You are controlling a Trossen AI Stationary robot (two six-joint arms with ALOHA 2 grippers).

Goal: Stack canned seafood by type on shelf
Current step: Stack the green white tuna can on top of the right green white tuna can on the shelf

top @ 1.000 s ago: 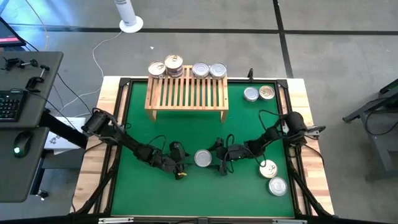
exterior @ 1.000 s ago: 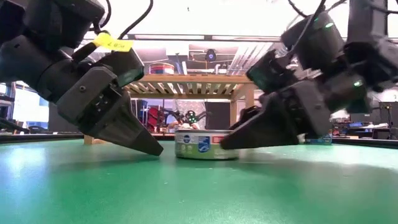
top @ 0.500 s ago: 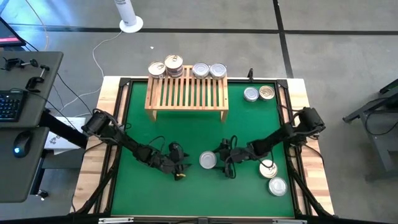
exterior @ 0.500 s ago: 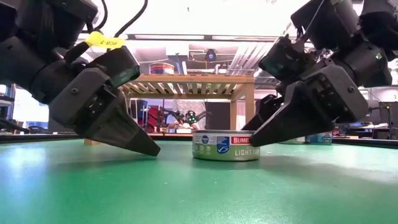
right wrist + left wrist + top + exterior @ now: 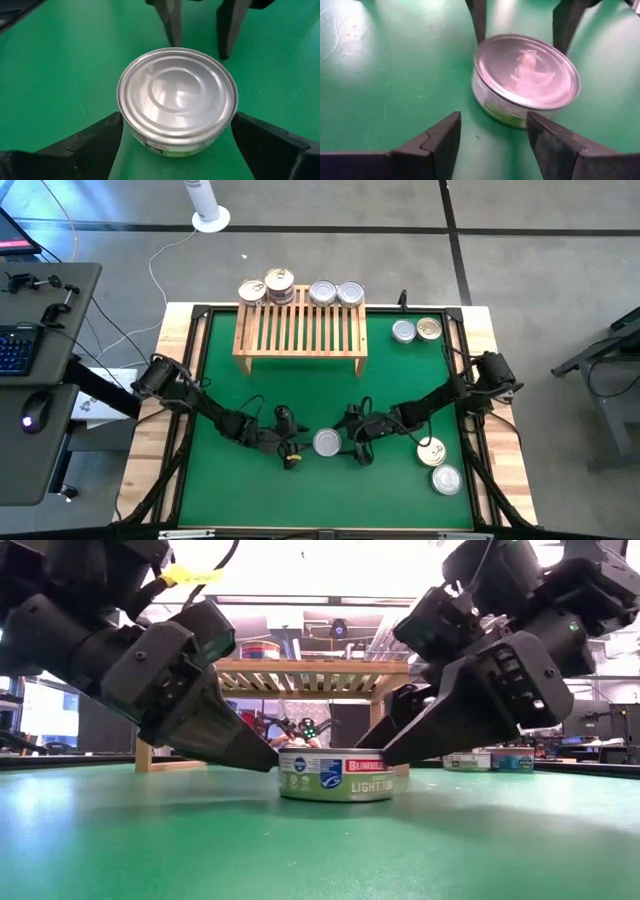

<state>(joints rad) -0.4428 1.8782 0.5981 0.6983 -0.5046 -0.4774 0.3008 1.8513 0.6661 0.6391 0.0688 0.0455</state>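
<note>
Canned seafood is spread over the green mat (image 5: 260,380) and the shelf (image 5: 299,330). One silver tuna tin (image 5: 327,442) lies flat on the mat toward the near middle of the desk (image 5: 490,330), lid side up, its label reading "LIGHT" in the low view. It is framed by both grippers. The right gripper (image 5: 352,443) is lowered at the tin's right side, and its fingers (image 5: 95,142) are spread wide, with the tin set between them; in the right wrist view the tin fills most of the gap, though contact with either finger cannot be confirmed. The left gripper (image 5: 292,448) is lowered just beside the tin's left side, its fingers (image 5: 442,137) parted to a middling width and holding nothing; one fingertip is near the tin's wall.

Five more tins (image 5: 298,288), two of them stacked, are lined up along the far edge of the shelf, which stands at the far middle of the mat. Two tins (image 5: 416,330) rest side by side on the mat to the right of the shelf, one silver and one gold-toned. Two further tins (image 5: 438,464) lie near the mat's near right corner. A keyboard (image 5: 15,350) and mouse (image 5: 30,418) are seen on a separate side stand to the left.
</note>
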